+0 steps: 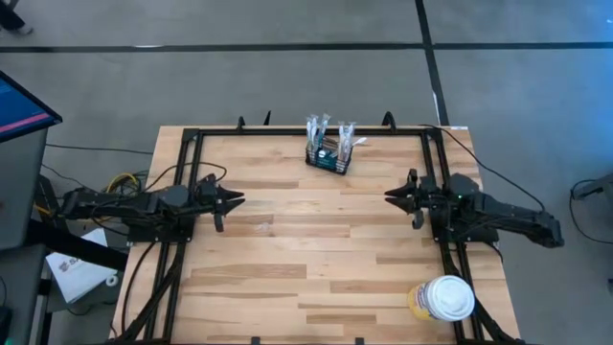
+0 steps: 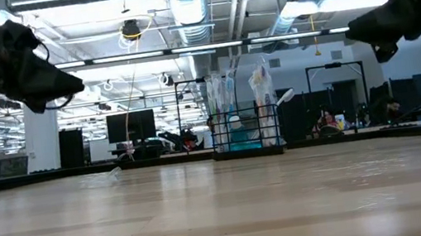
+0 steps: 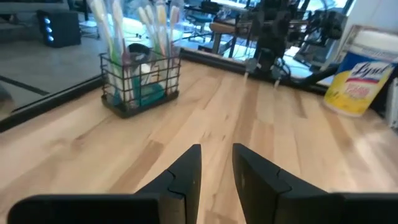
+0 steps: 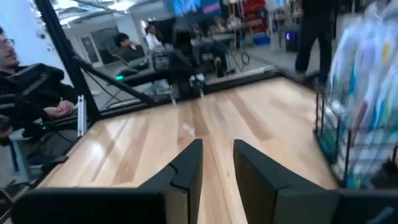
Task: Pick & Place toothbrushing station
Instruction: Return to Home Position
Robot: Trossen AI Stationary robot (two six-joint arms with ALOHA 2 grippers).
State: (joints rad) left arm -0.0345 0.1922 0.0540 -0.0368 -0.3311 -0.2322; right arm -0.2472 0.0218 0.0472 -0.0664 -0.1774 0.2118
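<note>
Top-down layout, closing stage of the task. The small black rectangular wire-mesh holder box [image 1: 328, 158] stands upright at the far centre of the pale wooden tabletop [image 1: 287, 278], with a cluster of wrapped toothbrushes [image 1: 330, 129] standing in it. The left gripper [image 1: 239, 199] hovers at the table's left edge and the right gripper [image 1: 388, 196] at its right edge. Each points inward, well apart from the holder. In both wrist views the fingers are narrowly parted and hold nothing. A round white-lidded yellow tub [image 1: 445, 299] sits at the near right corner. The loading appears finished and the step in hand is judged to be the return to rest. The next move calls only for settling both arms clear of the holder, with no grasp.
</note>
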